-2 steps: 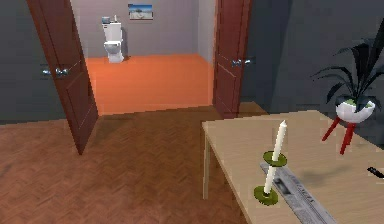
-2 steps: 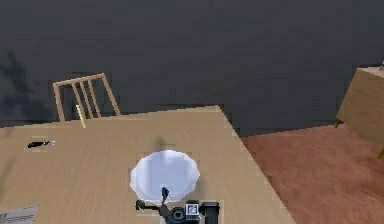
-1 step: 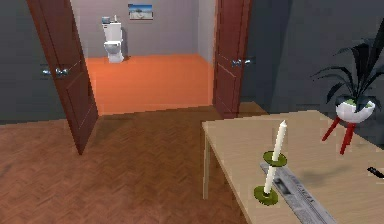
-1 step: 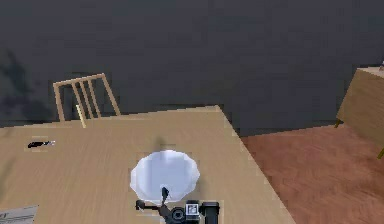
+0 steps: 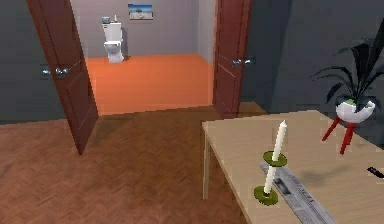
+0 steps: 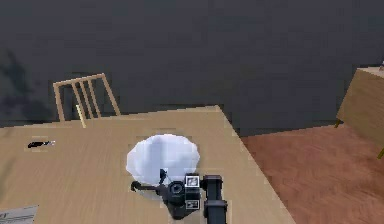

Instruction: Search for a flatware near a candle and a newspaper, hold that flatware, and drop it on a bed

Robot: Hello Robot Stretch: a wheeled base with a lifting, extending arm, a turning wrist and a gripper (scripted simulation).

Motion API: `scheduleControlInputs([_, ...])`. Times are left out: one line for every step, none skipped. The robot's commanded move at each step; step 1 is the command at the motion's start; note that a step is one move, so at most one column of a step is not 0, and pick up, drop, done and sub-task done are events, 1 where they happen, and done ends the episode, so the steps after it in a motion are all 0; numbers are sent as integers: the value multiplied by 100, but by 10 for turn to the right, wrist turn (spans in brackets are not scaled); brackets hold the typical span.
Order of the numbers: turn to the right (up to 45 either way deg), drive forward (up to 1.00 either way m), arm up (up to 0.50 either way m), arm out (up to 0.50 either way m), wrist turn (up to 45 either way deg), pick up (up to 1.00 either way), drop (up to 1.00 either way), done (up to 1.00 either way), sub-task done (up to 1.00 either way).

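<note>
One white candle (image 5: 280,140) in a green holder stands on the light wooden table (image 5: 250,135) at the forward view's lower right. Beside it lies a flat grey newspaper (image 5: 306,196). In the arm side view my gripper (image 6: 146,185) reaches over the same table (image 6: 90,170) from the dark arm (image 6: 212,203) at the bottom edge. I cannot tell whether it holds anything. A small dark flat item (image 6: 40,144) lies on the tabletop toward the arm side view's left; its shape is too small to name. A grey corner (image 6: 16,213), perhaps the newspaper, shows at the bottom left.
A potted plant (image 5: 354,106) on a red stand sits at the table's far right. Open brown double doors (image 5: 66,70) lead to an orange-floored room with a toilet (image 5: 113,40). A wooden chair back (image 6: 86,96) stands beyond the table, and a wooden cabinet (image 6: 366,105) is at the right.
</note>
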Motion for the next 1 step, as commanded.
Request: scheduleControlInputs([0,0,24,0,0,0,0,0,0])
